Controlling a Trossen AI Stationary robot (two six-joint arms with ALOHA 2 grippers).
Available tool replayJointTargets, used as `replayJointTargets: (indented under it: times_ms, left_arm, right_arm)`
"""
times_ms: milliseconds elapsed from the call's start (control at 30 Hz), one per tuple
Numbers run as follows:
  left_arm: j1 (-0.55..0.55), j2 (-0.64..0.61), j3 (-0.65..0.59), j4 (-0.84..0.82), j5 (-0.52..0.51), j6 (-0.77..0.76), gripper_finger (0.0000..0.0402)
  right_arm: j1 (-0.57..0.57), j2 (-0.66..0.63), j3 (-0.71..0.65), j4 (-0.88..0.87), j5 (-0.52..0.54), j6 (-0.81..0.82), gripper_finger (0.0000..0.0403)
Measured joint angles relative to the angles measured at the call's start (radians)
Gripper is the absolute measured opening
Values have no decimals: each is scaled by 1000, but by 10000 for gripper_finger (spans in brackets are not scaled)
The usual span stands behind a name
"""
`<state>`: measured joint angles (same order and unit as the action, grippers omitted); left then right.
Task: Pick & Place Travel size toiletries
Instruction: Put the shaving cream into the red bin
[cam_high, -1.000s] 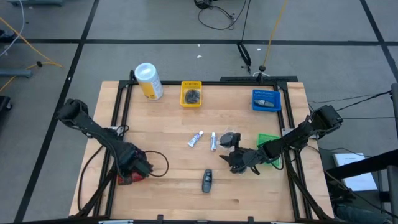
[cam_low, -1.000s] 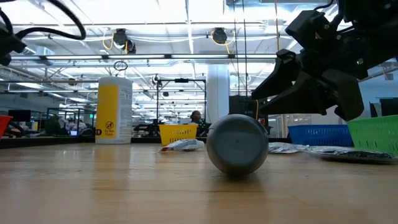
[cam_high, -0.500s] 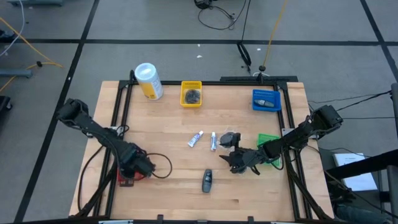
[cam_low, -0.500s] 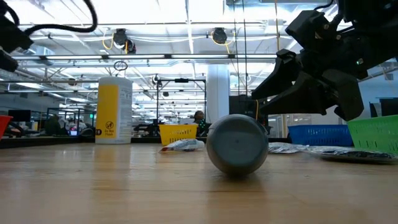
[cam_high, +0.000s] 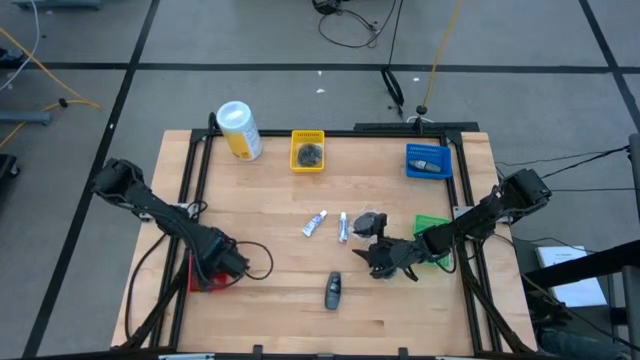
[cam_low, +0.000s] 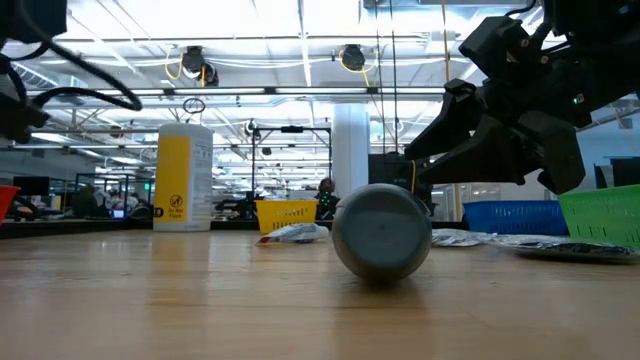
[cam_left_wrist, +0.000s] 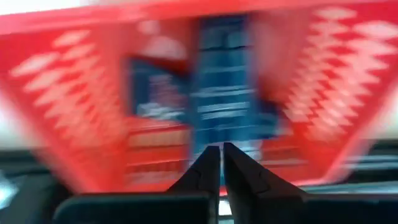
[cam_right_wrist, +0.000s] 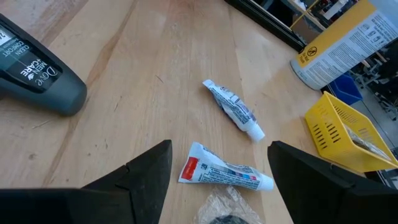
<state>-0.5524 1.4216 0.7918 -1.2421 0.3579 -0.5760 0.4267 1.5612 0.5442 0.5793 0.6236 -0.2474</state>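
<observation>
My left pincer is right over the red tray at the near left edge of the counter, fingers pressed together with nothing between them. Dark blue packs lie in the tray just past the tips, so I'd guess that arm is still at work there. My right pincer hangs low over the counter near the green tray, fingers spread wide and empty. Right in front of it sits a crinkly clear packet with a dark disc in it, then two slim white tubes lying flat a bit apart. Off to the side, closer to the front edge, is a dark grey deodorant stick on its side. So the step in hand looks like my left pincer reaching for the packs in the red tray. After that, with my right pincer, I'd go for the nearer tube: drop straight down, straddle it across its width, and close gently since it's soft and flat. Farther back are the yellow tray, blue tray and the tall yellow canister.
</observation>
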Motion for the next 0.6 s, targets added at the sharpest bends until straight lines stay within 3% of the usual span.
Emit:
replayJointTargets:
  times_ms: [167, 333, 433, 600]
  left_arm:
    - [1, 0, 0, -126, -270, -95, 3]
    - [-6, 0, 51, -220, -360, -195, 6]
    - [-10, 0, 90, -209, -319, -215, 2]
    - [-13, 0, 93, -25, -65, -209, 3]
  right_arm:
    - [0, 0, 0, 0, 0, 0, 256]
    - [0, 0, 0, 0, 0, 0, 256]
    - [0, 0, 0, 0, 0, 10, 256]
    - [0, 0, 0, 0, 0, 26, 256]
